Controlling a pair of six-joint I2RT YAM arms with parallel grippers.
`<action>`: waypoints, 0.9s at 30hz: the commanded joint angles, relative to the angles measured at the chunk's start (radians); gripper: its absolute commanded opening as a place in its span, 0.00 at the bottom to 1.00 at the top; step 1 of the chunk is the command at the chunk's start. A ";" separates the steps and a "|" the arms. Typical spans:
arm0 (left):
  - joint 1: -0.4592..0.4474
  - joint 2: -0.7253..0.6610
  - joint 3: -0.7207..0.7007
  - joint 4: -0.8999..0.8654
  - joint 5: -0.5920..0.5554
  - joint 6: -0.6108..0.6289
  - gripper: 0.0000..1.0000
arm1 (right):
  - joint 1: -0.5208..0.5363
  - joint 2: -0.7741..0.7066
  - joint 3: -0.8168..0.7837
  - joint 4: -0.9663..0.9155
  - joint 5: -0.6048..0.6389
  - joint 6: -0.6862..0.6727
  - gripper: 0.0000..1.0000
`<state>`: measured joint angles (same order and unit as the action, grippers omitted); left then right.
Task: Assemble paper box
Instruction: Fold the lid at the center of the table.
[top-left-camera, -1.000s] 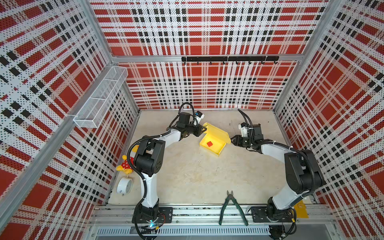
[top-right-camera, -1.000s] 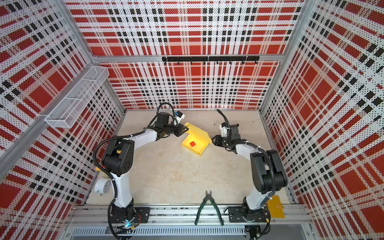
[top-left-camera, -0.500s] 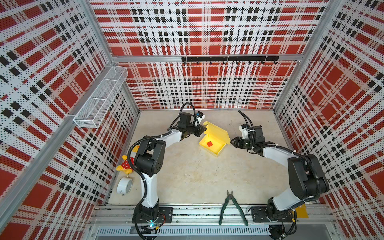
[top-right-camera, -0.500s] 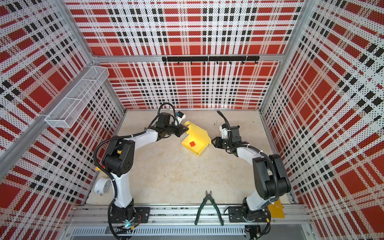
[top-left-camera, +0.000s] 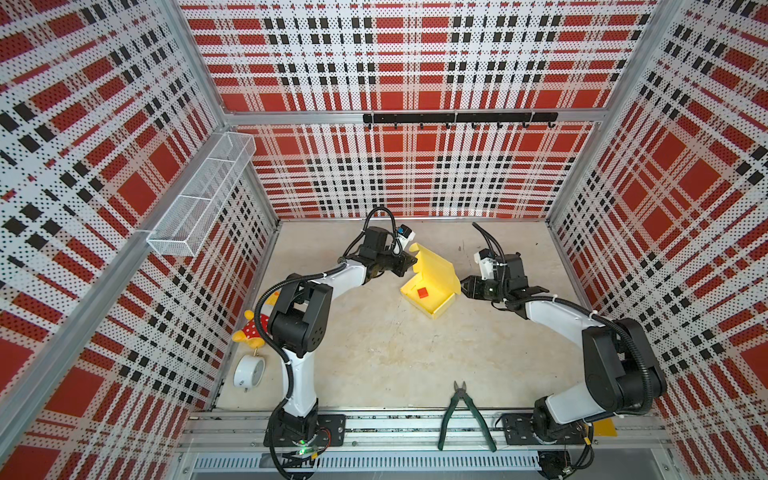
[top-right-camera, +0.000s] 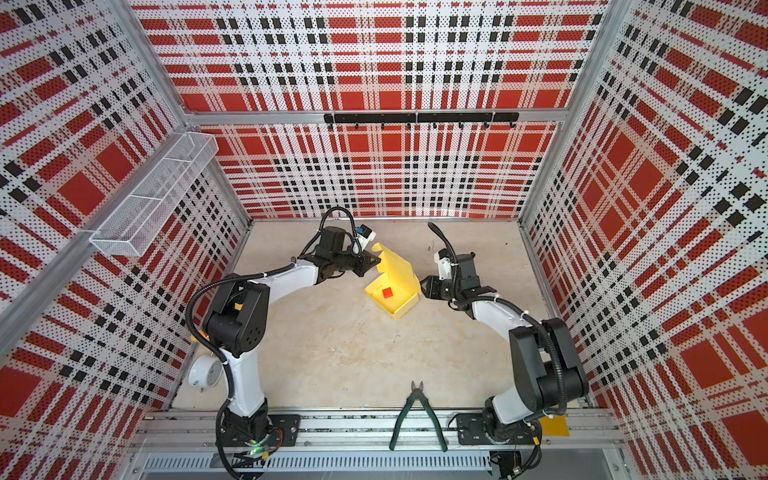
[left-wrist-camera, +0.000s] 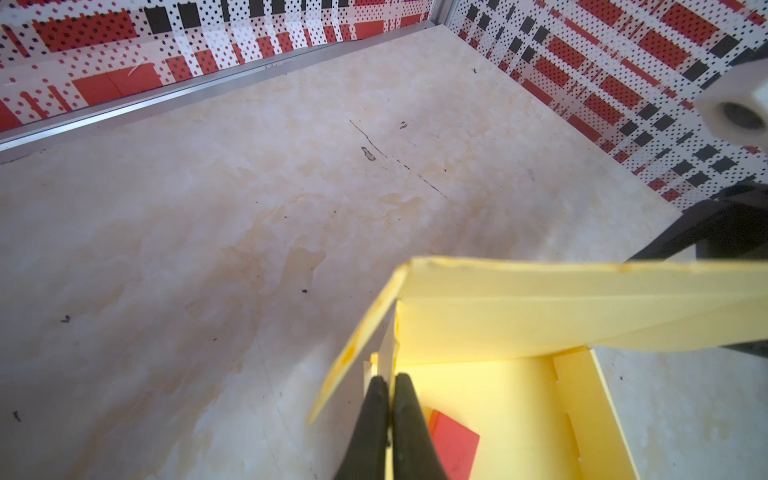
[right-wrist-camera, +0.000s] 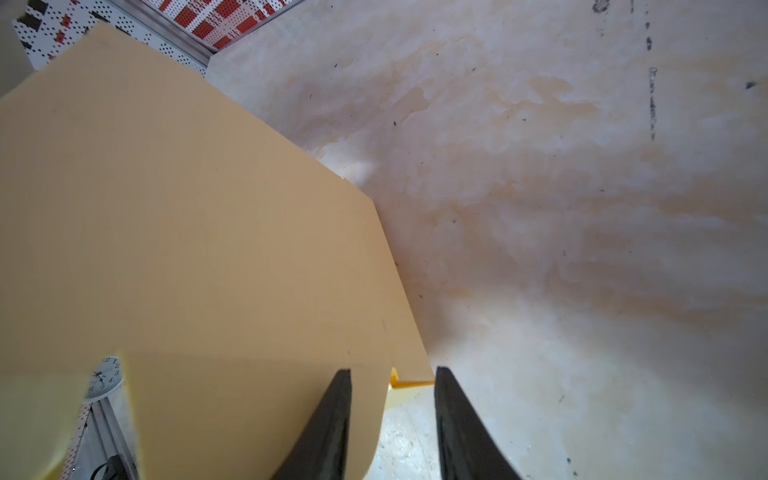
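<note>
Plaid perforated walls enclose a beige marbled tabletop (top-left-camera: 374, 357). The paper box (top-left-camera: 432, 301) sits toward the back of it, between the two arms. Its tray is already folded up, and its lid (top-left-camera: 436, 266) stands raised and tilted over the far side. A small red block (top-left-camera: 423, 293) lies on the tray floor.

The change is at the left gripper (left-wrist-camera: 390, 378). A moment ago its jaws were apart; now they have closed on a thin upright edge of card at the tray's corner, apparently the side wall just under the lid. The box itself has shifted and turned slightly. The right gripper (right-wrist-camera: 392, 370) has edged closer to the opposite side. Its fingers stand moderately apart with a corner of the lid's flap between them, not clamped.

With the left pinch in place, the tray looks anchored. That should let the right arm press or fold the lid without sliding the whole box. Closing the lid and tucking its flaps seems to be the remaining work. The card is thin, so a hard push could buckle it.
</note>
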<state>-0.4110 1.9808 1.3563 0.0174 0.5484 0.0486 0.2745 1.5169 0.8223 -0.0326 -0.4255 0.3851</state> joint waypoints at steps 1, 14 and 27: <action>-0.008 -0.048 -0.012 0.012 -0.009 -0.023 0.07 | 0.018 -0.034 -0.020 0.021 0.014 0.002 0.36; -0.014 -0.054 -0.020 0.012 -0.020 -0.018 0.07 | 0.077 -0.119 -0.114 0.052 0.024 -0.003 0.36; -0.030 -0.057 -0.022 0.006 -0.030 -0.013 0.07 | 0.187 -0.104 -0.162 0.263 0.006 -0.046 0.41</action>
<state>-0.4286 1.9701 1.3430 0.0147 0.5205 0.0486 0.4362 1.4185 0.6804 0.0940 -0.4007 0.3779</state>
